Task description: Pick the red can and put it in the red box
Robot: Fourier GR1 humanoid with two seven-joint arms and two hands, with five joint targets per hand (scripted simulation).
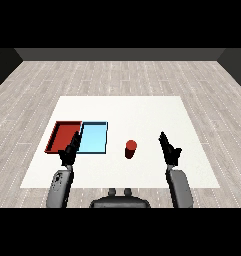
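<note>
A red can (130,149) stands upright on the white table (142,112), a little right of the trays. The red tray (63,136) lies at the left with nothing in it. My right hand (169,149) hovers to the right of the can, a clear gap away, with its fingers straight and open. My left hand (70,150) is raised over the near edge where the red tray and the light blue tray meet, fingers straight, holding nothing.
The light blue tray (94,138) lies right beside the red tray, between it and the can. The table's near edge runs beneath both forearms.
</note>
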